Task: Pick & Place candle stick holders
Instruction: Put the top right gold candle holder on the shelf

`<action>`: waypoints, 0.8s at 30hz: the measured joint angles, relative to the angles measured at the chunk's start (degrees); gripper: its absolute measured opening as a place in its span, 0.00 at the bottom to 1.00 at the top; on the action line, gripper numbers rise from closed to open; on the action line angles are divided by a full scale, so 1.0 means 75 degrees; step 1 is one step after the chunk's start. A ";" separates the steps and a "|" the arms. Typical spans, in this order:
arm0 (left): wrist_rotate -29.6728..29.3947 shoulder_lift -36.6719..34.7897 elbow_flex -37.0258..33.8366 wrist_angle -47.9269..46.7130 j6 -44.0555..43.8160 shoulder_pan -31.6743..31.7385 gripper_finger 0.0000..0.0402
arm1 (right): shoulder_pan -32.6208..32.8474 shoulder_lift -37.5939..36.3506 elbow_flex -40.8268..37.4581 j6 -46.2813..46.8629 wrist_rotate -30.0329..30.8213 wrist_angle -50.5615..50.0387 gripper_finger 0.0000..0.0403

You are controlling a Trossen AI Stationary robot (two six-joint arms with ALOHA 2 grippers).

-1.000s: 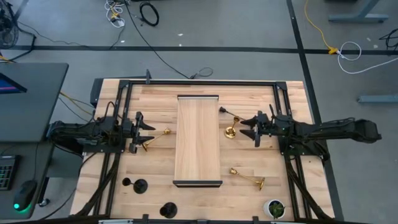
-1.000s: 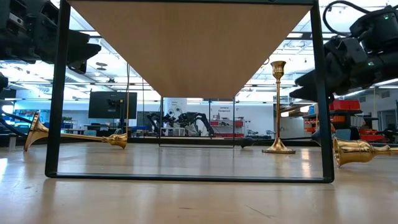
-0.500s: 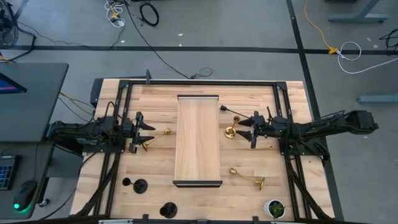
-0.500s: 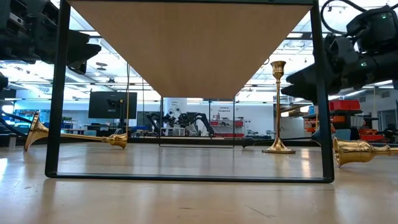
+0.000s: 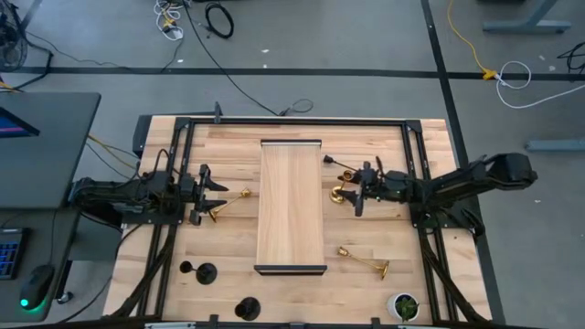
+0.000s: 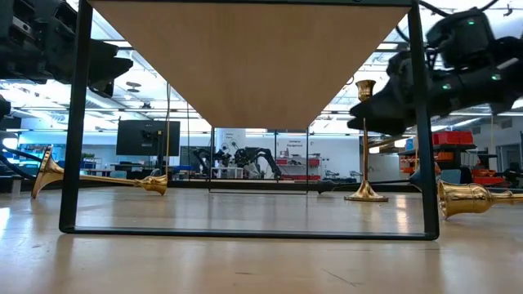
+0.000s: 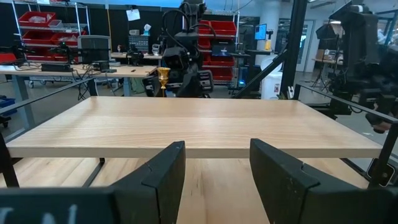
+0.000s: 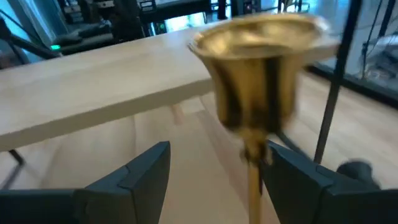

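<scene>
Approach step judged in hand: right gripper [image 5: 357, 195] brought level with upright gold candlestick [image 5: 339, 193] beside raised wooden shelf [image 5: 291, 206], jaws spread, stem seen between them, not yet pinched. Next: jaws to be closed on stem, then lift. Left gripper [image 5: 208, 193] held open near lying gold candlestick [image 5: 228, 202].

I see even, bright overhead light, soft shadows, and motion blur smearing the gold candlestick [image 8: 261, 81] at twelve o'clock.

Grey floor [image 5: 366, 55] surrounds the table [image 5: 430, 137]; cables [image 5: 215, 18] beyond it, dark desk [image 5: 46, 137] beside it.
</scene>
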 joint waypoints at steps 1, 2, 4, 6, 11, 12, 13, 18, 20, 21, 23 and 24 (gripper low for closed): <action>0.0000 0.0000 -0.0002 0.0000 0.0000 -0.0001 0.45 | 0.0000 0.0166 0.0088 -0.0026 0.0067 -0.0005 0.61; 0.0006 0.0000 -0.0002 0.0000 -0.0002 -0.0006 0.45 | 0.0000 0.0317 0.0155 -0.0016 0.0111 -0.0033 0.61; 0.0020 0.0000 0.0000 0.0000 -0.0002 -0.0006 0.45 | 0.0000 0.0541 0.0206 0.0013 0.0127 -0.0038 0.61; 0.0020 0.0000 -0.0001 0.0000 -0.0002 -0.0006 0.45 | -0.0003 0.0695 0.0231 0.0034 0.0154 -0.0026 0.60; 0.0023 0.0000 -0.0001 0.0000 -0.0005 -0.0006 0.45 | -0.0003 0.0820 0.0230 0.0179 0.0209 -0.0031 0.50; 0.0023 0.0000 0.0001 -0.0001 -0.0005 -0.0006 0.45 | -0.0003 0.0820 0.0230 0.0179 0.0168 -0.0030 0.46; 0.0023 0.0000 0.0000 0.0000 -0.0008 -0.0006 0.45 | 0.0000 0.0820 0.0230 0.0179 0.0156 -0.0032 0.42; 0.0026 0.0000 0.0001 0.0000 -0.0008 -0.0006 0.45 | -0.0006 0.0820 0.0230 0.0153 0.0162 -0.0065 0.18; 0.0026 0.0000 0.0001 0.0000 -0.0008 -0.0006 0.45 | -0.0007 0.0820 0.0230 0.0137 0.0165 -0.0079 0.08; 0.0026 0.0000 0.0001 0.0000 -0.0008 -0.0006 0.45 | -0.0009 0.0819 0.0230 0.0101 0.0188 -0.0078 0.04; 0.0027 0.0000 0.0001 -0.0001 -0.0011 -0.0006 0.45 | -0.0012 0.0813 0.0230 0.0118 0.0178 -0.0055 0.03; 0.0026 0.0000 -0.0001 0.0000 -0.0011 -0.0006 0.45 | -0.0012 0.0796 0.0230 0.0202 0.0182 -0.0076 0.03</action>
